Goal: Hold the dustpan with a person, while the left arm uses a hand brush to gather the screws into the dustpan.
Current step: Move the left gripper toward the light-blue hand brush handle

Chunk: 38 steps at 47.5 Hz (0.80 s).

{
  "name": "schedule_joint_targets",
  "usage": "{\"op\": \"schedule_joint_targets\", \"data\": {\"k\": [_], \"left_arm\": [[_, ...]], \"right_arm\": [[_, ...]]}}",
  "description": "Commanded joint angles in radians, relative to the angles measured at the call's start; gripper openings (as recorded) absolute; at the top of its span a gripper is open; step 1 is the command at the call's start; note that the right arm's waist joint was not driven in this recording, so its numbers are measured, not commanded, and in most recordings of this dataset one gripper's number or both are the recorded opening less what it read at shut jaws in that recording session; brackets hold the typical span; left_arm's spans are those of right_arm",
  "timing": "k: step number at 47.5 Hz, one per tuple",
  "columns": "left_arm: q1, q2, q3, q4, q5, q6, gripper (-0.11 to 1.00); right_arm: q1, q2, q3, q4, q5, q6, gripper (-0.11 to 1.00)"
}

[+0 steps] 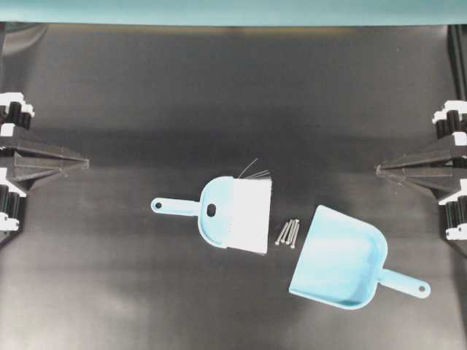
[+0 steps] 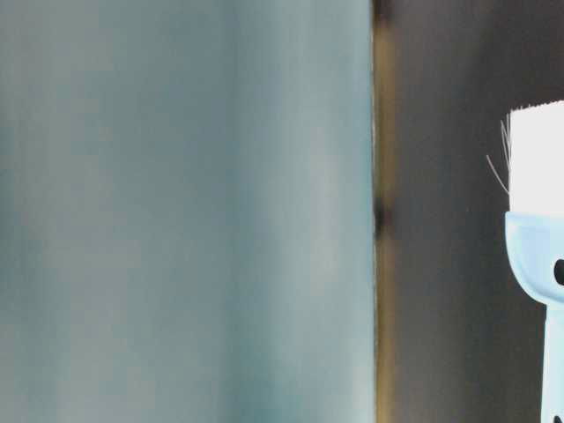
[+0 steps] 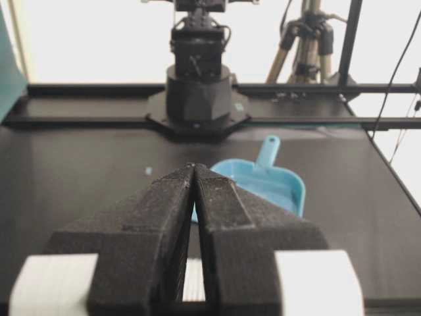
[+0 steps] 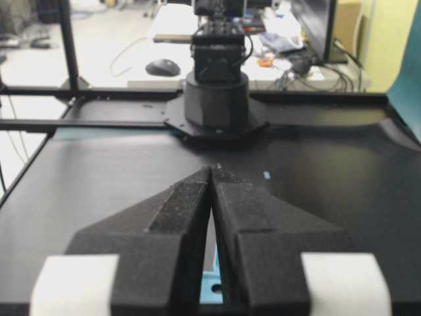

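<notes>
From overhead, the left gripper (image 1: 86, 162) and the right gripper (image 1: 378, 170) sit at opposite edges of the black table (image 1: 233, 80), both with jaws pressed together and nothing in them, well apart from everything in the middle. There the brush (image 1: 237, 214) lies flat, its handle pointing toward the left arm's side, which I judge makes it easy for that arm to pick up, and its white bristles face the screws (image 1: 287, 232). The screws lie in a tight bundle between the bristles and the open mouth of the dustpan (image 1: 340, 257), so a short sweep should carry them in; the dustpan's handle points toward the right edge, free for someone to steady, though no person's hand is in view yet. Nothing lies between either gripper and the tools. The table-level view is mostly filled by a blurred teal wall (image 2: 185, 211), with only the brush's bristles and blue back at the right edge. The left wrist view shows the closed jaws meeting at their tips, the dustpan beyond them, and the other arm's base (image 3: 197, 92) at the far side. The right wrist view shows its own jaws shut and empty, a sliver of blue below them, and a cluttered desk (image 4: 217, 26) behind.
</notes>
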Motion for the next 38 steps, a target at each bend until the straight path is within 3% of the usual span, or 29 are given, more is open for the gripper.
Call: {"op": "schedule_joint_targets", "data": {"k": [1,15,25,32,35,38], "left_arm": [[-0.005,0.055,-0.005,0.043,0.009,-0.012,0.05],[0.011,0.311,-0.035,0.044,-0.034,0.011,0.0],[0.038,0.505,-0.063,0.044,-0.163,0.051,0.0],[0.048,0.591,-0.078,0.044,-0.189,0.095,0.01],[0.058,0.62,-0.083,0.044,-0.202,0.1,0.07],[0.069,0.644,-0.087,0.043,-0.218,0.097,0.21]], "right_arm": [[0.0,0.006,-0.002,0.0,-0.005,-0.009,0.04],[0.0,-0.044,0.026,0.0,0.278,-0.012,0.0],[0.0,-0.092,0.035,-0.003,0.388,-0.018,0.0],[0.0,-0.127,0.041,-0.003,0.451,-0.017,0.0],[0.0,-0.146,0.044,-0.003,0.472,-0.015,0.0],[0.0,-0.164,0.046,-0.003,0.483,-0.015,0.0]]}}
